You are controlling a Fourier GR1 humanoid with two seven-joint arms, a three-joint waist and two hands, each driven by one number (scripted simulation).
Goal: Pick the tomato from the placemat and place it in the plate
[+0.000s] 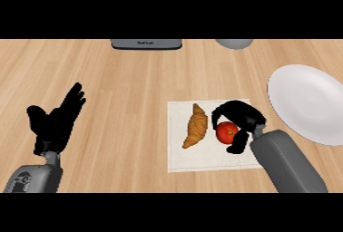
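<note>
Bare wooden counter (134, 81) lies open all round the white placemat (201, 161), the plate (301, 99) just off its right edge, the left hand (57, 120) resting open-fingered well to its left, the right hand (237, 118) curled around the tomato (226, 131) on it, a croissant (196, 127) just beside.

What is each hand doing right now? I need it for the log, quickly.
Left hand: open, fingers straight, resting at the view's left, holding nothing.
Right hand: fingers curled round the tomato on the placemat.
</note>
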